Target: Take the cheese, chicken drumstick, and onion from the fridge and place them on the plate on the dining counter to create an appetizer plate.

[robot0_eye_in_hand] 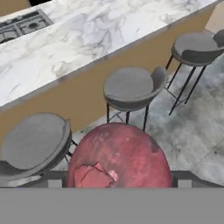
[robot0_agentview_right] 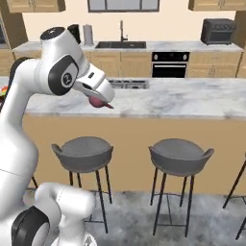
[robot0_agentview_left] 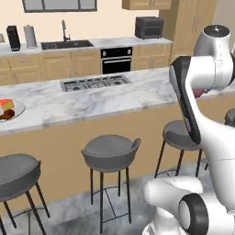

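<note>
Hand view showed my hand (robot0_eye_in_hand: 117, 183) pinching the red onion (robot0_eye_in_hand: 119, 157) above the stools, so I judged it best carried level over the worktop (robot0_agentview_left: 92, 103) to the plate (robot0_agentview_left: 16, 112) beside the cheese (robot0_agentview_left: 6, 104).

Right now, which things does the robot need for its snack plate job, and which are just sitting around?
For the job:
- onion, held in the fingers
- plate, far left on the dining counter
- cheese on it

Just sitting around:
- stools
- cooktop
- sink
- toaster oven
</note>
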Robot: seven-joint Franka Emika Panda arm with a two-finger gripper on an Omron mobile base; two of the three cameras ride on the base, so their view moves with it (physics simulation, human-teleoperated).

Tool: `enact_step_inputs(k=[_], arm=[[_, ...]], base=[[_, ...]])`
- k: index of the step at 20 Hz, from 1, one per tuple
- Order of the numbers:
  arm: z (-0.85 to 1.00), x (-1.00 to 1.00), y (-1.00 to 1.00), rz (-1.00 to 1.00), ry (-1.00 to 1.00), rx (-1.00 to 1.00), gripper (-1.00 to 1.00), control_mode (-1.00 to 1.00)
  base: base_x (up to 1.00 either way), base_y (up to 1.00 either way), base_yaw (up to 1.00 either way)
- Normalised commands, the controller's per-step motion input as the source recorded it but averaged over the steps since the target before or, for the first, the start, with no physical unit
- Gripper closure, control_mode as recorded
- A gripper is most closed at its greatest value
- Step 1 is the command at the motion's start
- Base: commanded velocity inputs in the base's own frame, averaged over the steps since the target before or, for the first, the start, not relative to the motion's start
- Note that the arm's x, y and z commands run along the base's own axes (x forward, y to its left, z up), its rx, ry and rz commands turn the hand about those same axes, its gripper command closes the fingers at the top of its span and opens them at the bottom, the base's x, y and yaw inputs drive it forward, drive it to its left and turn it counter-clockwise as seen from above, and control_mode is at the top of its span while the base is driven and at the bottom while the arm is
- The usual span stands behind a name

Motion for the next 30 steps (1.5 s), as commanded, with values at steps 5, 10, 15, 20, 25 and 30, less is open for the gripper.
enact_step_inputs(k=[5, 10, 15, 20, 25, 30], arm=[[0.0, 0.0, 0.0, 0.0, 0.0, 0.0, 1.0, 1.0], [0.0, 0.0, 0.0, 0.0, 0.0, 0.0, 1.0, 1.0], [0.0, 0.0, 0.0, 0.0, 0.0, 0.0, 1.0, 1.0], [0.0, 0.0, 0.0, 0.0, 0.0, 0.0, 1.0, 1.0], [0.0, 0.0, 0.0, 0.0, 0.0, 0.0, 1.0, 1.0], [0.0, 0.0, 0.0, 0.0, 0.0, 0.0, 1.0, 1.0]], base=[[-0.79, 1.0, 0.54], [-0.07, 1.0, 0.28], [0.25, 1.0, 0.01], [0.49, 1.0, -0.08], [0.92, 0.78, -0.12], [0.99, 0.22, -0.17]])
